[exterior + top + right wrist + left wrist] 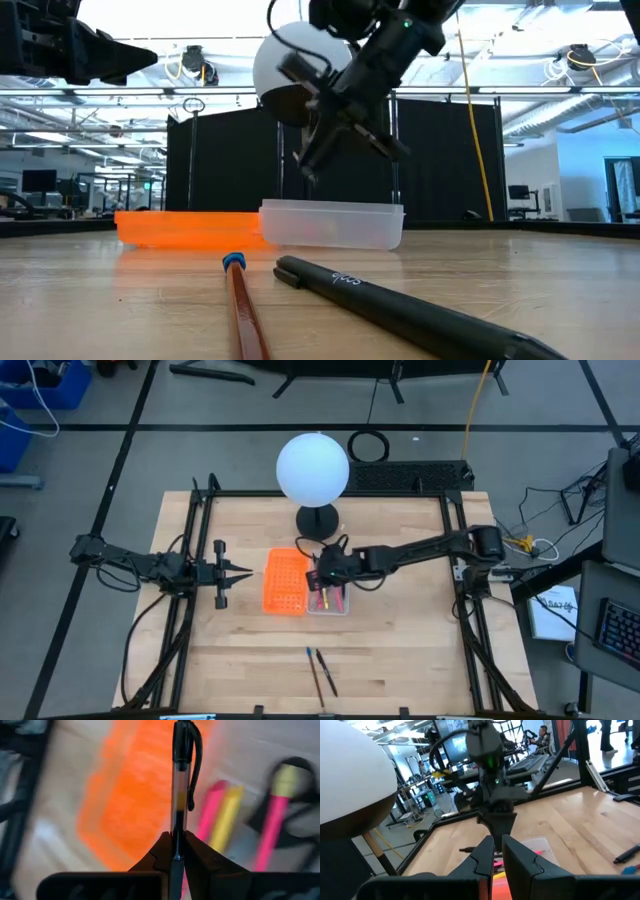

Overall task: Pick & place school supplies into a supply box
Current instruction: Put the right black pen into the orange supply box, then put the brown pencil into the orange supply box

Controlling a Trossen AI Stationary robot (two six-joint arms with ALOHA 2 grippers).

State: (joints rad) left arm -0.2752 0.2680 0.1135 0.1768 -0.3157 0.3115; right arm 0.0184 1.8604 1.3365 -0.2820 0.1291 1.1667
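Overhead, the right gripper (pixel 322 573) is hanging above the supply box (pixel 327 600), its fingers (pixel 196 851) clamped on a clear pen (pixel 179 790) with a black cap and clip. Seen from the right wrist, that pen is sticking out straight ahead between the fingers, with pink and yellow supplies (pixel 218 815) and another pink one (pixel 270 830) lying blurred below it in the clear box. An orange tray (pixel 284 580) is sitting just beside the box, on the side toward the left arm; in the low view the two are standing side by side, the orange tray (pixel 185 228) and the clear box (pixel 332 223), with the right gripper (pixel 335 140) raised over the box.

Nearer the front edge of the table (pixel 400 650), a pencil (pixel 314 674) and a dark pen (pixel 326 671) are lying close together, well apart from the box.

Meanwhile the left gripper (pixel 243 571) is hovering near the orange tray's left side, its fingers (pixel 522 862) together and holding nothing.

A white globe lamp (pixel 313 468) is standing behind the trays.
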